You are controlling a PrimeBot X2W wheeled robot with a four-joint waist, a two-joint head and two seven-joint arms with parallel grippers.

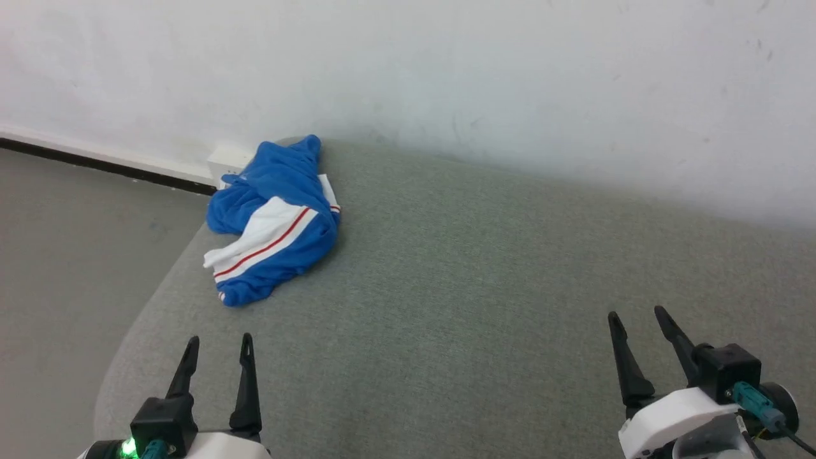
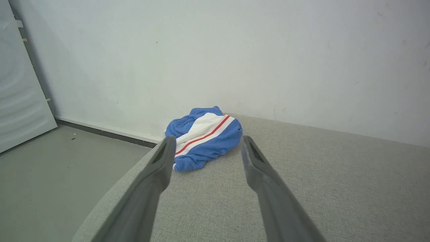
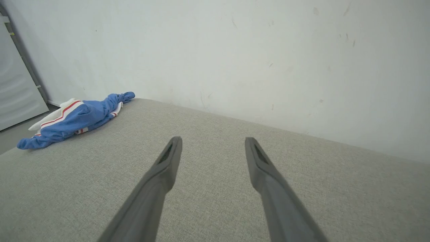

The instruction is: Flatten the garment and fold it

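Note:
The garment [image 1: 274, 220] lies crumpled in a heap at the far left corner of the grey fabric surface [image 1: 484, 287]: royal blue with a white panel and a red stripe. Straight ahead in the left wrist view, the garment [image 2: 205, 137] sits beyond the fingertips. It appears far left in the right wrist view, garment [image 3: 72, 119]. My left gripper [image 1: 218, 340] is open at the near left, well short of the heap. My right gripper [image 1: 637, 313] is open at the near right, far from it. Nothing is held.
A white wall [image 1: 510, 76] runs along the far edge of the surface. The surface's rounded left edge [image 1: 137, 331] drops to a grey floor [image 1: 70, 255]. A pale door panel [image 2: 20, 84] stands at the far left.

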